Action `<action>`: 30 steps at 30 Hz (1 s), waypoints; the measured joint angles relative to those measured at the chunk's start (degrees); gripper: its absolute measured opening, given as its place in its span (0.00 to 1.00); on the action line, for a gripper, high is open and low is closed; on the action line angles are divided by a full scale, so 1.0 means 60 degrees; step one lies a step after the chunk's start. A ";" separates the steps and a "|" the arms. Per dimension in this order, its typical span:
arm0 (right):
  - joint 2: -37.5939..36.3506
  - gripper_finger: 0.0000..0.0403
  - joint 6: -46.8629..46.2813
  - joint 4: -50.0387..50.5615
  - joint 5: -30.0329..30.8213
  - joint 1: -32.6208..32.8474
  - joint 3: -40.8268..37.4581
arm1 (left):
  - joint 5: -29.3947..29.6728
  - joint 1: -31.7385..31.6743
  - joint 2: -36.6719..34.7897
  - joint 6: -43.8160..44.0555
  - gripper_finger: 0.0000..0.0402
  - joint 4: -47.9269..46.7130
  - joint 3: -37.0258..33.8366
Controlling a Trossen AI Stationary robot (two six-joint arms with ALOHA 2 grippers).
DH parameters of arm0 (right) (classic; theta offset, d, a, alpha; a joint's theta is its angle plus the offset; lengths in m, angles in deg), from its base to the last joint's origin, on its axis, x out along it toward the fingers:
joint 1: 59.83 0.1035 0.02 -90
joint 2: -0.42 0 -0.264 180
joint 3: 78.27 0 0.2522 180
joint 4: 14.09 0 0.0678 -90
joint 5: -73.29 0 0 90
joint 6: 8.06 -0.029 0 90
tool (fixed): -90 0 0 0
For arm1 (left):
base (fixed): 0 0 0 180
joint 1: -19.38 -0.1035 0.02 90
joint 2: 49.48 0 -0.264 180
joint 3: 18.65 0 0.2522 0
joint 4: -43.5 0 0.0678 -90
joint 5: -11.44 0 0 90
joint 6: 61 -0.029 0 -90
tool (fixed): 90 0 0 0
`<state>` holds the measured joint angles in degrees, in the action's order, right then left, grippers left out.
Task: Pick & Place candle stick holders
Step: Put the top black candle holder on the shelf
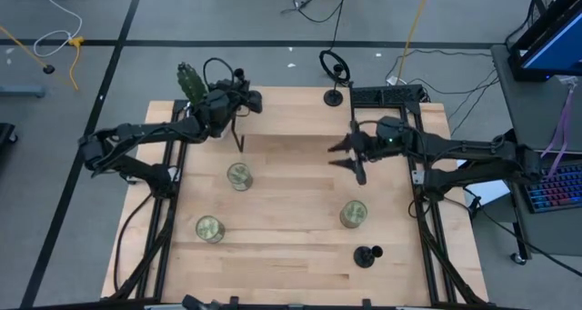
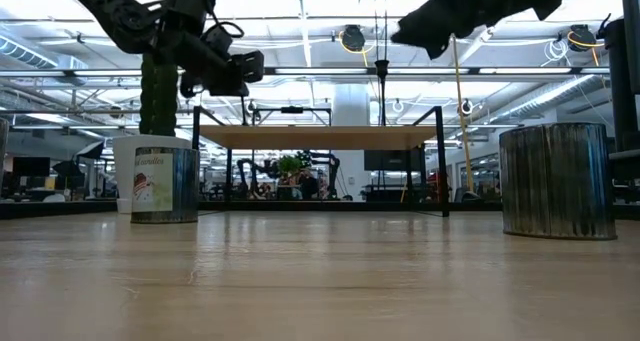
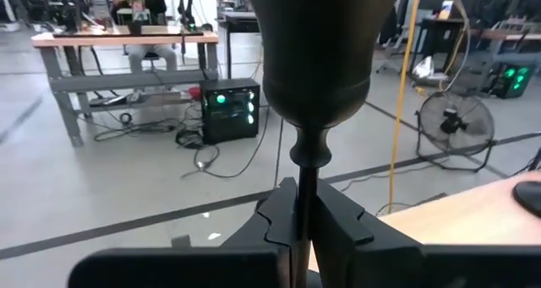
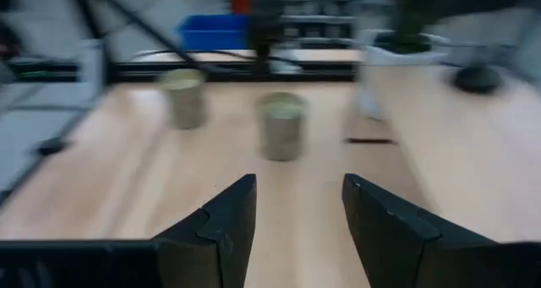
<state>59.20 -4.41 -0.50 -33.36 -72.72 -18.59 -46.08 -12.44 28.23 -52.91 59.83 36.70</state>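
Observation:
My left gripper (image 1: 247, 101) is up over the table's far left part, shut on a black candle stick holder (image 3: 314, 60). A second holder (image 1: 334, 96) stands on its round base at the table's far edge. A third holder (image 1: 366, 255) sits near the front right. My right gripper (image 1: 350, 157) is open and empty above the middle right of the table; its fingers (image 4: 221, 229) point toward the table's left. In the low view the left gripper (image 2: 225, 71) is high above the table. My left gripper pinches the holder's thin stem (image 3: 301, 195) between its two fingers, just below the knob under the flared part. The holder stands upright across the fingers, its wide flared end (image 3: 317, 51) above them. It is lifted clear of the table.
Three metal tins stand on the table: one left of centre (image 1: 239, 175), one at the front left (image 1: 210, 228), one at the right (image 1: 353, 214). A green plant in a white pot (image 1: 191, 83) stands at the far left corner. Bare wood lies between the tins.

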 joint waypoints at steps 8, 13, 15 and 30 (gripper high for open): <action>-0.0100 0.42 0.0489 0.0134 -0.1275 0.1082 -0.0004 | -0.0567 -0.0283 0.0287 0.0170 0.07 0.0161 0.0018; -0.0708 0.42 0.0536 0.0774 -0.1273 0.1653 -0.0004 | -0.0672 -0.0283 0.0298 -0.0259 0.07 0.0155 0.0004; -0.0987 0.42 0.0565 0.1259 -0.1380 0.1943 -0.0004 | -0.0672 -0.0283 0.0302 -0.0133 0.07 0.0149 0.0000; -0.2064 0.57 0.0553 0.0269 -0.1754 0.4177 -0.2092 | -0.0676 -0.0244 0.0302 0.0399 0.28 0.0111 -0.0004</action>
<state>46.82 -1.09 1.11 -43.88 -47.66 -31.15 -50.14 -13.90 30.04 -50.51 60.50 36.67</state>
